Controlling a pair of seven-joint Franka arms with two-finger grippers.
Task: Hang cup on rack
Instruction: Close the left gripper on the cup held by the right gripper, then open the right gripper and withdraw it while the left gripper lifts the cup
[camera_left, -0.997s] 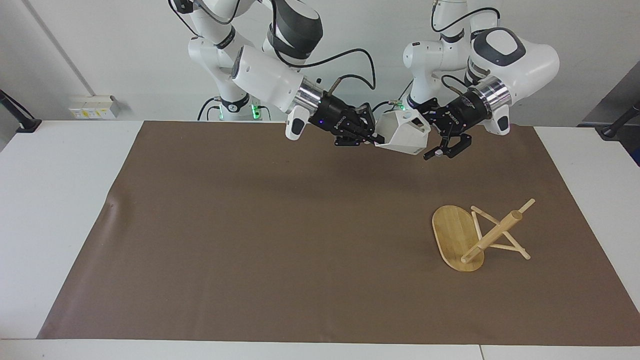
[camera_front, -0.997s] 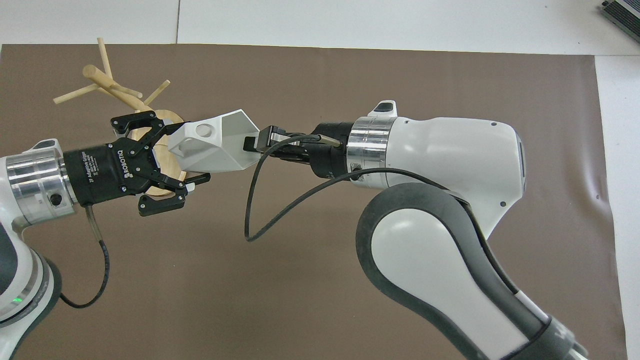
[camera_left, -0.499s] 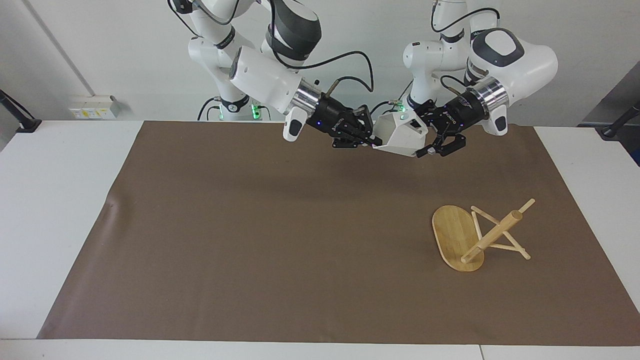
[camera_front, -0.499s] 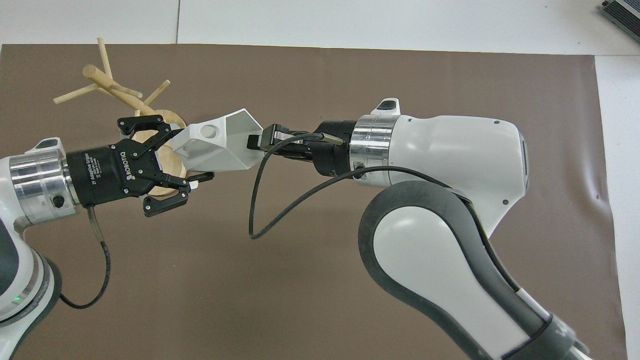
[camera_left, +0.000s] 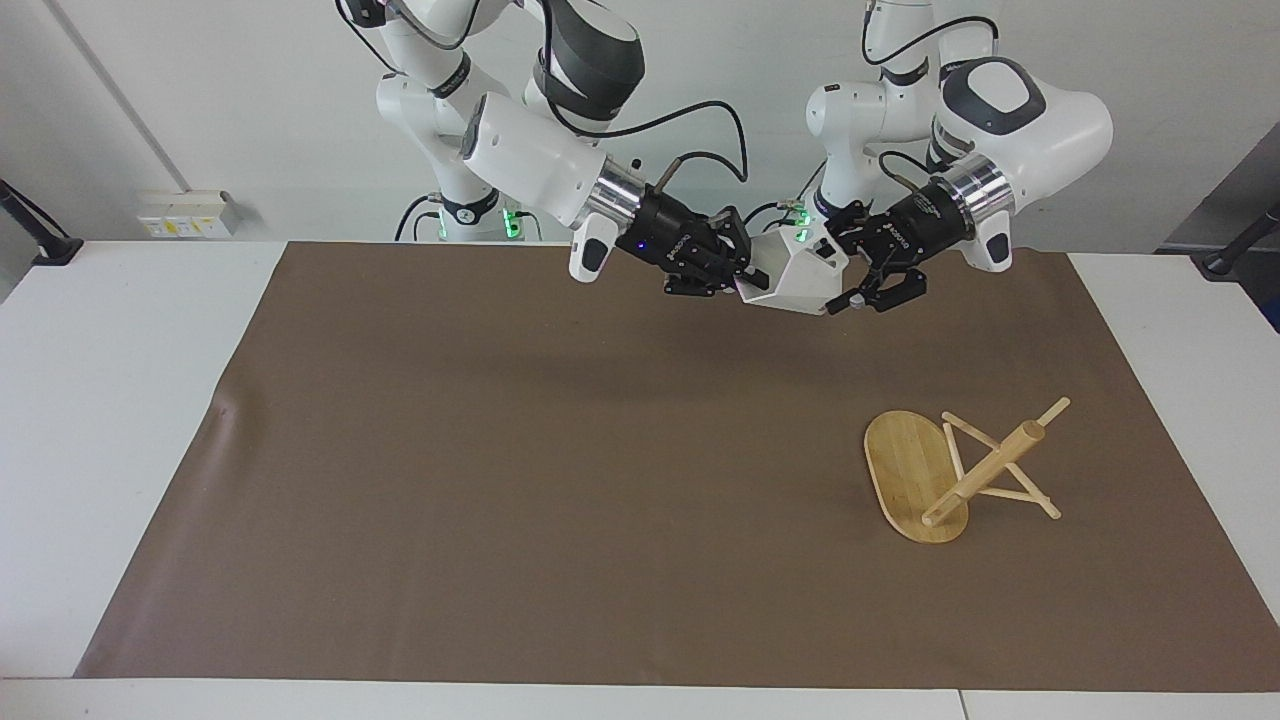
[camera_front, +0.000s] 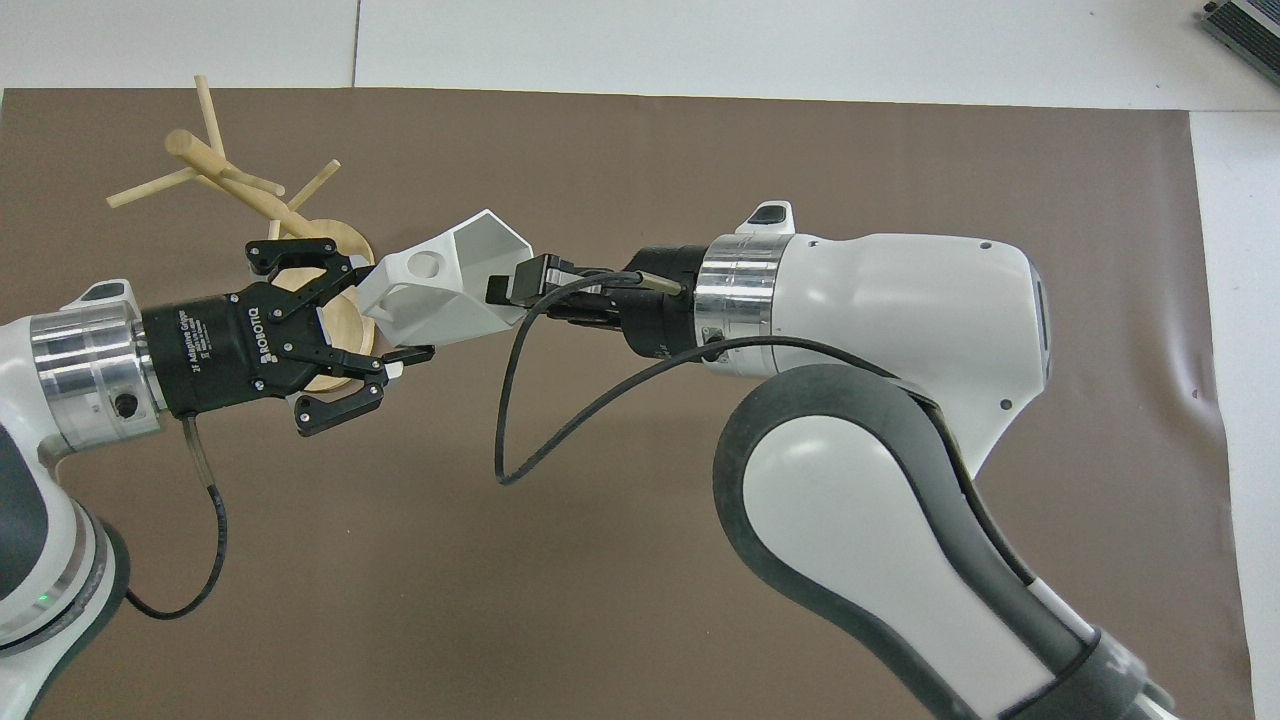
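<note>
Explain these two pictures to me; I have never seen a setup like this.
These are two robot arms fixed at one end of a table, each ending in a two-finger gripper. One picture looks at them from across the table; the other looks down from above their own end, so the sides appear swapped.

On the brown mat stands a bamboo rack, upright on its base, toward the left arm's end.

Up in the air, the right gripper is opening to let go of the rim of a white faceted cup. The left gripper has closed, its fingers around the cup's handle end. It looks like a handover between the arms.
</note>
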